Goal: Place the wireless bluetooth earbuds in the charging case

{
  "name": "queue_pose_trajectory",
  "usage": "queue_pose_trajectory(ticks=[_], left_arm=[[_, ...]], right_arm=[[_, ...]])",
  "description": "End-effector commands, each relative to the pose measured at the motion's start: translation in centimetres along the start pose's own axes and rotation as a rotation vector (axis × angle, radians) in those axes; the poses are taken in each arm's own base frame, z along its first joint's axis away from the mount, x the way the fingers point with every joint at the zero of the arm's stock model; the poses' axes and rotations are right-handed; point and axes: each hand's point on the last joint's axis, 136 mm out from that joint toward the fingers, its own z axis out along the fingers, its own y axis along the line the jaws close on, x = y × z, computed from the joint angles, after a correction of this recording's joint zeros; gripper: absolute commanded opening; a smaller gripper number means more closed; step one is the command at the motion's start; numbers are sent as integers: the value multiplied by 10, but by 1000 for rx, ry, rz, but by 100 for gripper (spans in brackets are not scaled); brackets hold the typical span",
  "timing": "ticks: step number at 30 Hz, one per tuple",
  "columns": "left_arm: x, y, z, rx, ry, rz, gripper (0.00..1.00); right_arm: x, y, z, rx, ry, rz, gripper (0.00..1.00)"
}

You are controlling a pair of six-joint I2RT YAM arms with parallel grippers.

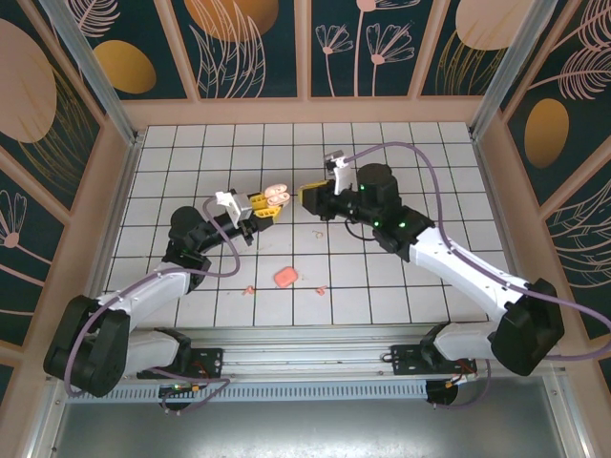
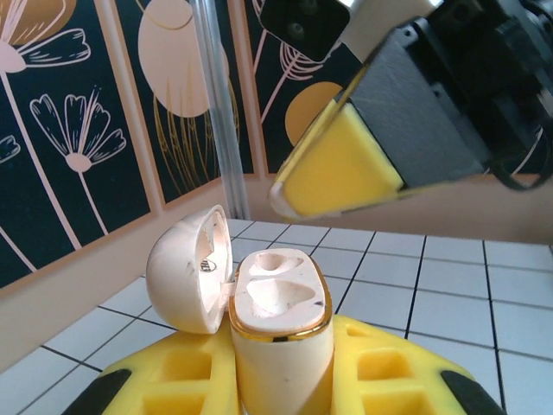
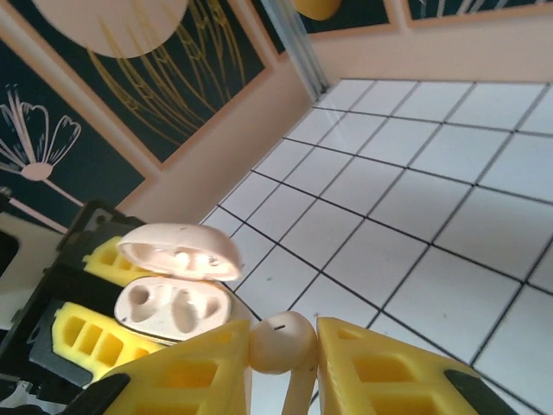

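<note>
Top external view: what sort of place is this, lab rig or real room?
Most likely a purpose-built robot test cell, not a lived-in room: a white gridded table boxed in by printed floral wall panels, aluminium frame posts, and a mounting rail at the near edge.

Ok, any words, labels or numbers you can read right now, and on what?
No readable text.
Inside the lid of the case: a small dark mark, too blurred to read.
On the earbud, tiles and wall panels: no lettering, only painted flowers.
</note>
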Motion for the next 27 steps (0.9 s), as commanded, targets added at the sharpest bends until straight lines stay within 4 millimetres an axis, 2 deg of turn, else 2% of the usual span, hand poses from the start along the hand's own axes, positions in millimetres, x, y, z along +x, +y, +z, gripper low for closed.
queue_pose_trajectory(ticks=[1, 6, 10, 14, 27], left_arm=[[11, -8, -4, 20, 38, 81, 15], [13, -11, -5, 30, 46, 111, 15], [13, -10, -7, 19, 68, 127, 15], [12, -11, -10, 13, 78, 130, 15], [12, -15, -16, 7, 89, 113, 15]], right_arm=[[16, -8, -13, 33, 79, 97, 25], [57, -42, -22, 161, 225, 248, 25], [99, -79, -35, 323, 360, 399, 25], [137, -104, -51, 458, 458, 514, 25], [224, -143, -81, 710, 625, 656, 26]])
